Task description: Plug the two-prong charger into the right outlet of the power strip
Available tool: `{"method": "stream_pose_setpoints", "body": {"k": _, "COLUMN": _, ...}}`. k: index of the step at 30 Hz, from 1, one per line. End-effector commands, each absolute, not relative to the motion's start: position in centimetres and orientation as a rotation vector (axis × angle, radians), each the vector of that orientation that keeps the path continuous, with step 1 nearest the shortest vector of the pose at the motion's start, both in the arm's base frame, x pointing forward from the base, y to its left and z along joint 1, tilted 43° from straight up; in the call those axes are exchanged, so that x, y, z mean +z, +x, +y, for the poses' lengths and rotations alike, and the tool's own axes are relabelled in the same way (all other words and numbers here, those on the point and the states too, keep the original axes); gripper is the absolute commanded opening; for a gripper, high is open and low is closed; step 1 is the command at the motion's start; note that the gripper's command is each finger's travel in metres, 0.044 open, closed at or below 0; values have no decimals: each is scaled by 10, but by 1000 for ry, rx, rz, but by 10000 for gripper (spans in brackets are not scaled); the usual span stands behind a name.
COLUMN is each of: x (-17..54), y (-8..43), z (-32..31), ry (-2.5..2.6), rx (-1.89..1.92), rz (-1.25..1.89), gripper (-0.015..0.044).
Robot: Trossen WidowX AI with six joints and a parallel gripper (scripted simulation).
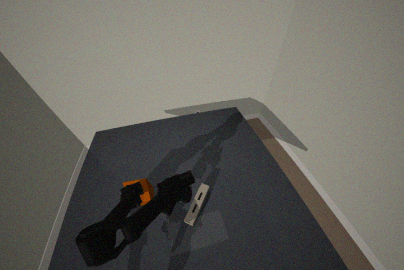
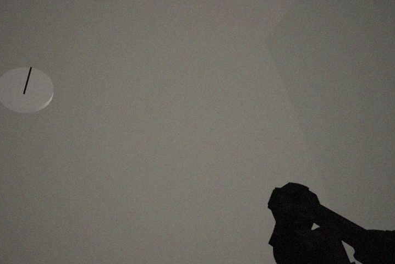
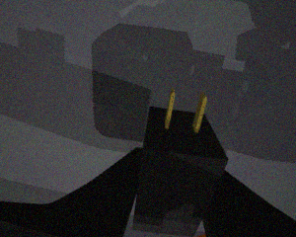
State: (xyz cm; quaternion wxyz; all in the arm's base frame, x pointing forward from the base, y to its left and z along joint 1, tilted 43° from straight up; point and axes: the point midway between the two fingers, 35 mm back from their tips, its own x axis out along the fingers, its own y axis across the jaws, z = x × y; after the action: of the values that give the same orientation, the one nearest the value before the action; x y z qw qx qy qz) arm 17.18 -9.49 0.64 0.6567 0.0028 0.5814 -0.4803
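A pale power strip (image 1: 189, 218) with two dark outlets lies on the dark table (image 1: 272, 223) in the top view. My gripper (image 3: 170, 159) is shut on the black charger (image 3: 180, 142). The charger's two yellow prongs point away from the fingers, clear of any outlet. In the top view the dark gripper end of the arm is just left of the strip, and its fingers and the charger cannot be told apart. The strip cannot be made out in the wrist view. The exterior view shows only dark arm parts at the lower right.
The arm's orange base (image 1: 148, 191) stands left of the strip, partly hidden by the arm. Arm shadows and a lighter patch (image 1: 213, 227) cross the table near the strip. A round pale clock (image 2: 11, 90) is on the wall.
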Motion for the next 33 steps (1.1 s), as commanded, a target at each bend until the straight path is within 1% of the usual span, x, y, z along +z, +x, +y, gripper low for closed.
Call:
{"method": "stream_pose_setpoints", "body": {"k": 1, "x": 8, "y": 171, "z": -98, "ry": 22, "rx": -1106, "rz": 1299, "gripper": 0}}
{"method": "stream_pose_setpoints", "body": {"k": 33, "x": 30, "y": 199, "z": -129, "ry": 56, "rx": -1139, "rz": 1269, "gripper": 0}}
